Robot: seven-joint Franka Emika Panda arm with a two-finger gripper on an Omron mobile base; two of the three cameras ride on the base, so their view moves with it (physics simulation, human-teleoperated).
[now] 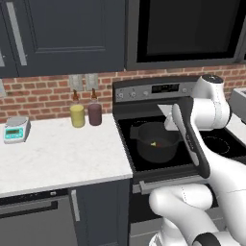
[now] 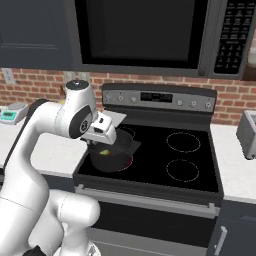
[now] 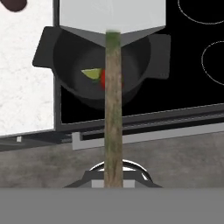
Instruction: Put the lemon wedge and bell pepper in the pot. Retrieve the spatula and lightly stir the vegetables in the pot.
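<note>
Both vegetables already lie in the pot [image 3: 78, 65]: in the hand view we see the lemon wedge [image 3: 92, 73] left of centre on the dark bottom, and the bell pepper [image 3: 103, 78] just beside it, half hidden behind the spatula's handle. The pot sits on the front left burner of the stove [image 2: 200, 165], left of centre in the right base view.

The spatula [image 3: 113, 17] is retrieved. Its wooden handle runs up the middle of the hand view from the bottom edge, and its flat light grey blade stands at the top, over the pot's far rim. The gripper [image 2: 102, 129] is clenched on the handle; we judge this from the handle rising straight from where the fingers sit, the tips themselves being hidden.

Left to do, as we read it: the light stir. The blade appears above the vegetables, not yet among them; we cannot tell its height over the pot.

Around: a yellow jar [image 1: 77, 116] and a maroon jar [image 1: 94, 114] against the brick wall on the table [image 1: 57, 158], a kitchen scale [image 1: 16, 129] at left edge of the left base view. All well apart from the pot. Nothing stands between blade and pot; the pot's near handle lies close to the lowering path.
</note>
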